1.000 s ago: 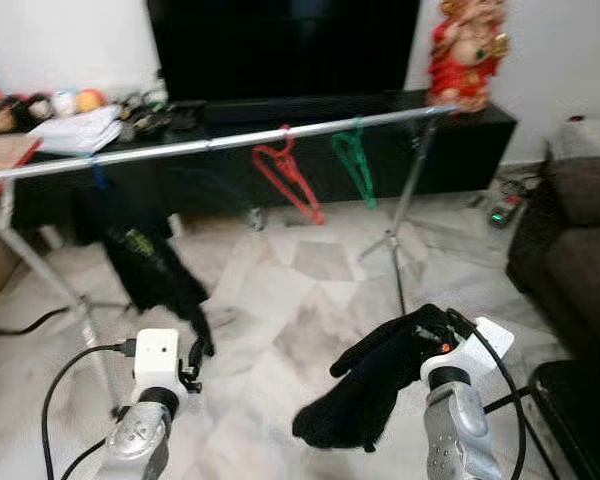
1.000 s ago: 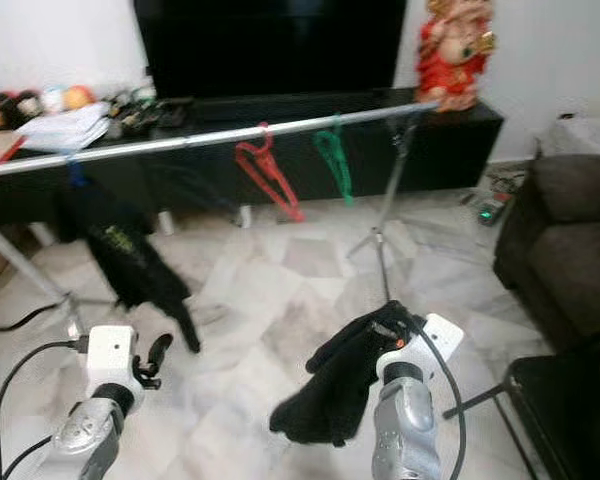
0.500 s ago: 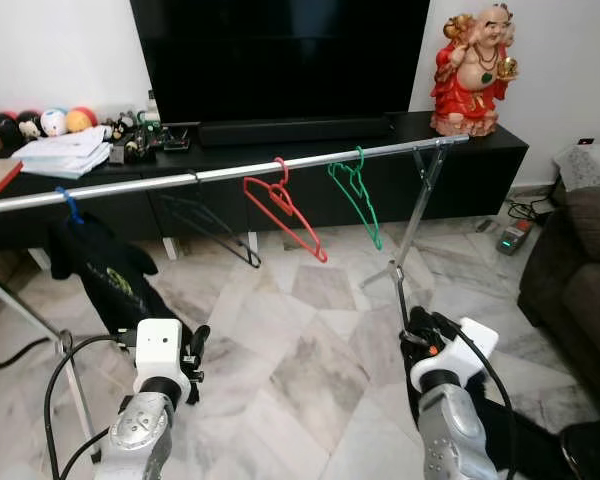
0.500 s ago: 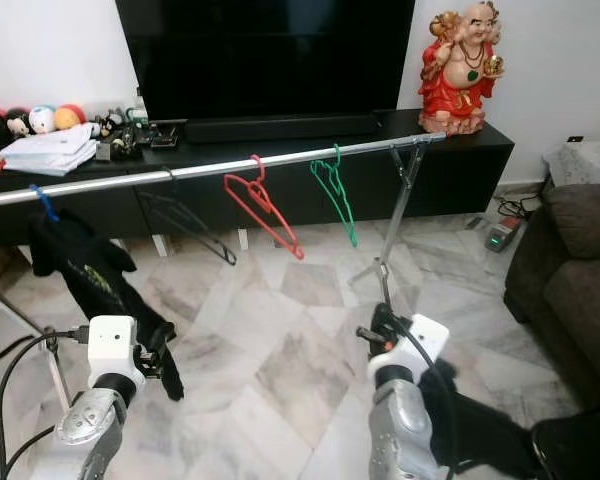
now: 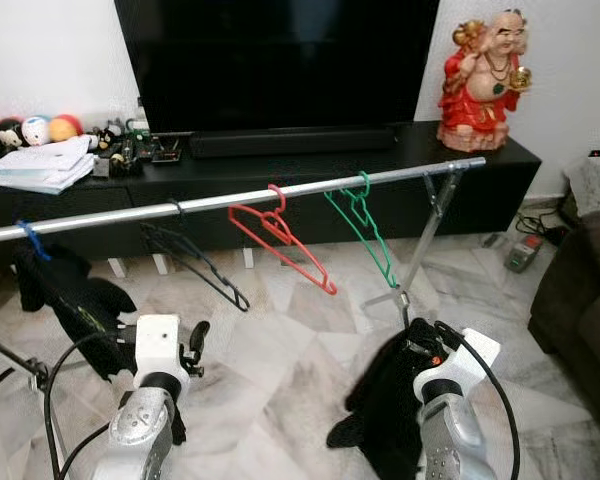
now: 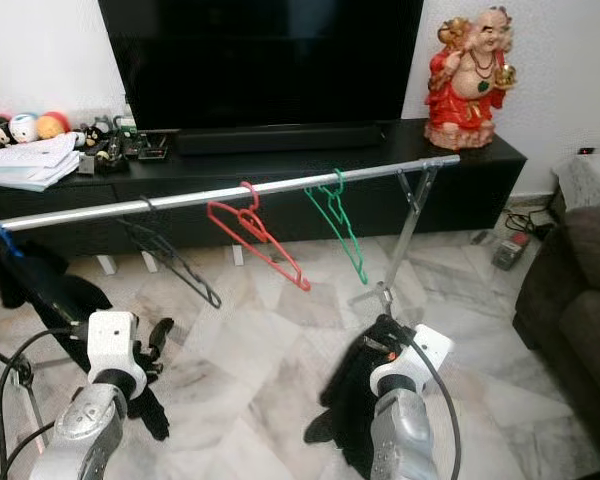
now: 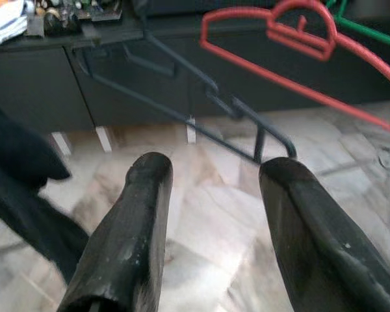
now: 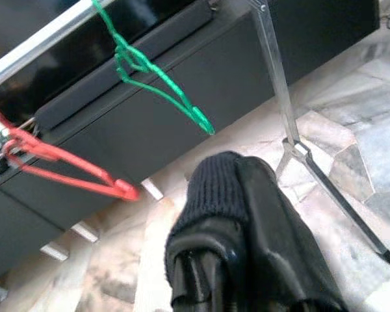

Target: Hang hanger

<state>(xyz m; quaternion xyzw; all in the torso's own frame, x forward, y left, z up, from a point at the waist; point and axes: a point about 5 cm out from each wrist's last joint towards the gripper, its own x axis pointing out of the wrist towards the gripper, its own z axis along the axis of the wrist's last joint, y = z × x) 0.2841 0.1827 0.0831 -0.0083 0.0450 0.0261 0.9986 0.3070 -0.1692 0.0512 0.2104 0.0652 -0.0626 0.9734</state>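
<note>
- Right gripper low over the floor, clamped on a black knitted garment; any hanger inside probably hidden by the cloth.
- Left gripper fingers spread wide, holding nothing.
- To hang well: lift the garment to the silver rail, into the gap past the green hanger.
- Also on the rail: red hanger, black hanger.
- Pale marble floor; black TV console with red figurine.
</note>
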